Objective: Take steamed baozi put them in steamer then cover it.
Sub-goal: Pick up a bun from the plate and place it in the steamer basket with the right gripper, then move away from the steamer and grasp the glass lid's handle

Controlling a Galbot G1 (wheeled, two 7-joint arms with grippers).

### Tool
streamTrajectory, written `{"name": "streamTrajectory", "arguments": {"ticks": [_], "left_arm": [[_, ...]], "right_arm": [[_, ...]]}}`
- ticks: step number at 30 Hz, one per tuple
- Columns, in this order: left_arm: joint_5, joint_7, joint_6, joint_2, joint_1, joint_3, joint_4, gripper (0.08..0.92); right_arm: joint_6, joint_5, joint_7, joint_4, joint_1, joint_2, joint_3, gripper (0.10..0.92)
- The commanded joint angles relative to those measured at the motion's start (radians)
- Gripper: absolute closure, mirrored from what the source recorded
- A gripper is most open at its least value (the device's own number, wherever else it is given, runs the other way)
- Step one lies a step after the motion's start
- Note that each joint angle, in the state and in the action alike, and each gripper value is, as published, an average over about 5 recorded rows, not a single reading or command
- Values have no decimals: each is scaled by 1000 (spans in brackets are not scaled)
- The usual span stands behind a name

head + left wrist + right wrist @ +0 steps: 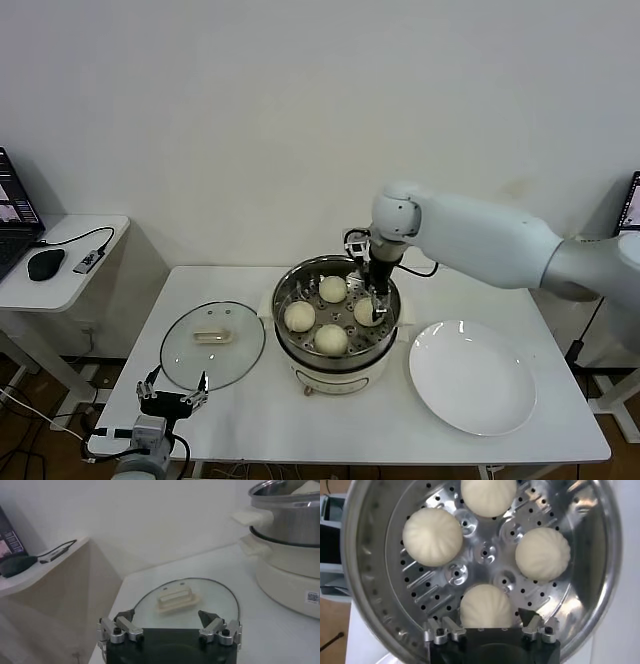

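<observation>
Four steamed baozi (331,339) are sitting on the perforated tray of the steamer (290,345), which is standing at the middle of the tabletop (260,415); the loading half of the job is looking finished. The white plate (470,377) to the right of the steamer is lying bare, with no bun left on it. The right hand (377,305) is hanging inside the pot's rim on its right side, directly above the rightmost bun, and its wrist camera is showing the fingers (443,630) spread apart on either side of that bun, gripping nothing and seemingly not pressing the dough. What is remaining is the covering: the cover (240,360), a clear glass lid with its cream handle facing up, is lying flat on the tabletop just to the left of the steamer, apart from it and untouched. The left hand (172,398) is waiting at the near left edge of the tabletop, just on the near side of the lid, fingers (122,628) wide open and empty, pointing toward the handle. The right arm is reaching in over the pot from the right and will probably need to clear before the lid can go on.
</observation>
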Motion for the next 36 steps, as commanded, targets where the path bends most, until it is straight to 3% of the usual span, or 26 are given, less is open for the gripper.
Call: {"name": "streamTrajectory", "arguments": {"ticks": [1,5,10,16,23,36], "left_arm": [[-9,-7,-1,-3,-1,1,10,177],[-17,-7,-3,0,-5,6,15,177],[-62,-18,-17,1,-13,13,15,177],[-76,-23,-38,8,-28,30,18,177],[-98,-20,-71,33,-38,39,39,177],[26,-1,-154,64,-117,36,136,177]], "right_arm": [[33,137,160,208,54,-238,100,203],[75,224,318,332,-51,-383,264,203],[125,315,643,475,-260,-561,516,203],[191,332,908,600,-869,-641,1101,203],[302,276,1015,706,-1571,-435,1812,203],[604,339,1167,715,-1946,-98,2057,203]]}}
